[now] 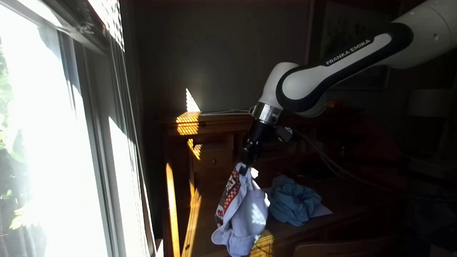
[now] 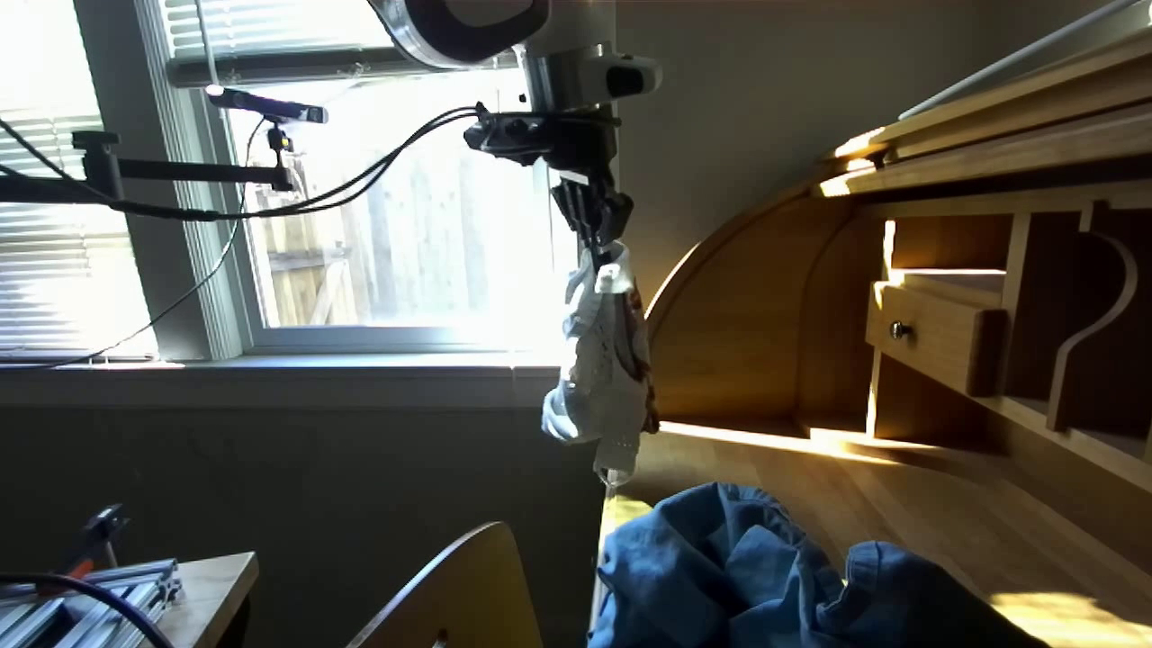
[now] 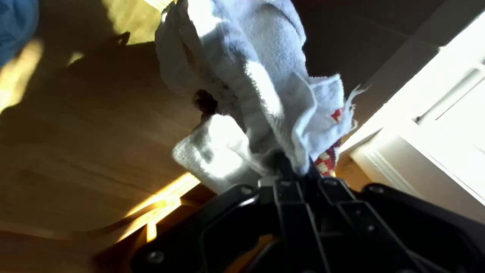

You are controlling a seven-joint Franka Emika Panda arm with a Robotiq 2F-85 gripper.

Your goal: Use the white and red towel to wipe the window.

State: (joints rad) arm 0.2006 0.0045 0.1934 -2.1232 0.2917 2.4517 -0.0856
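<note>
Left: large sunlit glass window (image 1: 53, 142), no towel against it. Centre: black jointed fingers (image 1: 243, 170) were clamped on a soft white towel with a red-and-white checked border (image 1: 246, 214), which hung well apart from the window. Right: crumpled blue cloth (image 1: 294, 200) lay on the brown wooden surface (image 2: 864, 490). Judged: pick-up done; approach and wiping remained.
</note>
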